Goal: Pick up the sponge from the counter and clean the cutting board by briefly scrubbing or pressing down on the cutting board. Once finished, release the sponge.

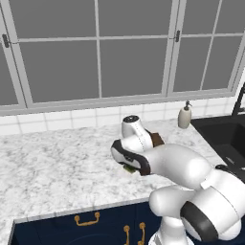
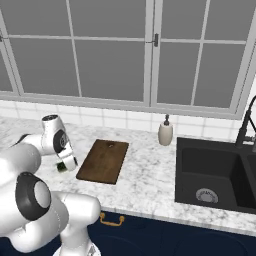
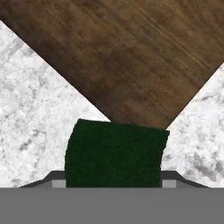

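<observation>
Left base view: arm bends low over the marble tabletop (image 1: 52,162), wrist turned down near the front edge. A sliver of the sponge (image 1: 129,169) peeks out yellow-green under the wrist. A brown corner of the cutting board (image 1: 157,139) shows just behind the arm. Soap bottle (image 1: 184,116) stands by the back tiles, beside the black sink (image 1: 225,136). Blue cabinets w/ gold handles (image 1: 86,219) below.

Right base view: cutting board lies flat on the tabletop, hole end toward the window (image 2: 115,50), well left of the sink. Jaws (image 2: 64,166) hold the sponge up above the tabletop, at the board's near-left corner; sponge is off the marble, over the tip of that corner. Soap bottle is between board and sink, at the back.

Hand view: dark green top of the sponge sits at the bottom centre, a grey finger tip (image 3: 59,180) tight against each side, so the jaws are clamped on the sponge. Board's corner runs under the sponge, its tip hidden; can't tell if they meet. Marble on both sides.
</observation>
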Controlling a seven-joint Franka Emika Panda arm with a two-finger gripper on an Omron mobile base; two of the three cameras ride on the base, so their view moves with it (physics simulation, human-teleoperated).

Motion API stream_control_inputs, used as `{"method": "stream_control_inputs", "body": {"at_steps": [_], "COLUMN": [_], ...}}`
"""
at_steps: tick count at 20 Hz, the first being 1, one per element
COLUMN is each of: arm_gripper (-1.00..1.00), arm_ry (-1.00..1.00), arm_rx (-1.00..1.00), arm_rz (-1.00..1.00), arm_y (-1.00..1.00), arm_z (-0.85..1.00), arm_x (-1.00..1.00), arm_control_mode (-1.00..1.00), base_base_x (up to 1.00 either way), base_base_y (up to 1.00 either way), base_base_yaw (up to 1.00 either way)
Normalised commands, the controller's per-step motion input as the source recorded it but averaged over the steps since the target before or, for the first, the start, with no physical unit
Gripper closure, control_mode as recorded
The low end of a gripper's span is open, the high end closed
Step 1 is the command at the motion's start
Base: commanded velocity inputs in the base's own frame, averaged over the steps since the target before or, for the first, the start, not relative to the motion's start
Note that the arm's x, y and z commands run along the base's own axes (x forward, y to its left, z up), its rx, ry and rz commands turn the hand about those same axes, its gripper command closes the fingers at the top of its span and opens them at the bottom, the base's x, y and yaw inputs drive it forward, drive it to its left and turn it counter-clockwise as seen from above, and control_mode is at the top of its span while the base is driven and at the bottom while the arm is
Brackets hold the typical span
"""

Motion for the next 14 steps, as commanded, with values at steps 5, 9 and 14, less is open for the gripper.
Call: {"method": "stream_control_inputs", "body": {"at_steps": [5,9,14], "arm_gripper": [1.0,1.0,1.0], "arm_ry": [0.02,0.02,0.06], "arm_rx": [-0.03,-0.08,-0.01], "arm_rz": [-0.41,-0.27,-0.21], "arm_y": [-0.62,-0.33,-0.27], "arm_z": [0.32,0.0,-0.22], "arm_x": [0.0,0.01,0.13], "arm_control_mode": [-1.0,-1.0,-1.0], "base_base_x": [0.0,0.0,0.0], "base_base_y": [0.0,0.0,0.0], "base_base_yaw": [0.0,0.0,0.0]}}
